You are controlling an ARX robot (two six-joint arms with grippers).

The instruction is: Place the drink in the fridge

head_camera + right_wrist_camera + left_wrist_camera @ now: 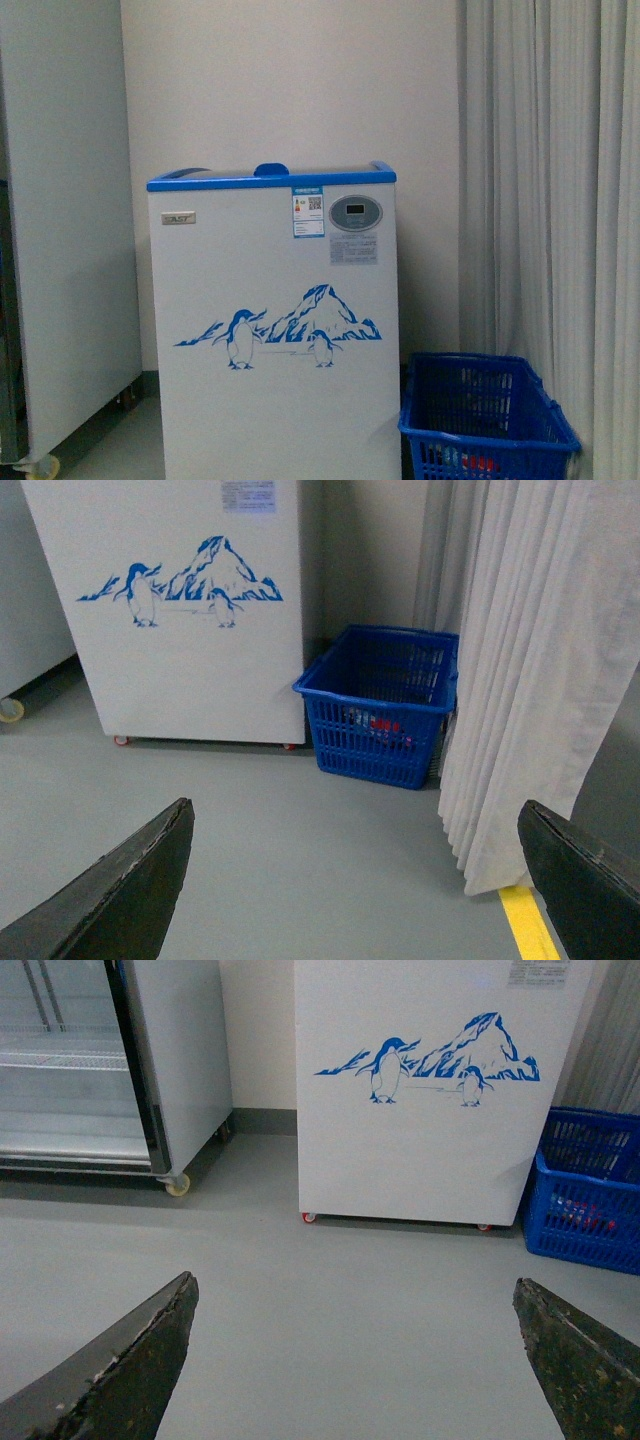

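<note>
Left tool [352, 1285] and right tool [355, 808] are gaping wide, holding nothing; the drink [378, 723], seemingly lying red-labelled in the blue basket [370, 698] beside the fridge [270, 290], is probably handling light and slick, best gripped mid-body.

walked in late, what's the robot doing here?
Nothing is held yet. The robot faces the fridge but is not at it. The left gripper and right gripper are both open and empty. A blue basket sits right of the fridge with something red inside; no drink is clearly visible.
</note>
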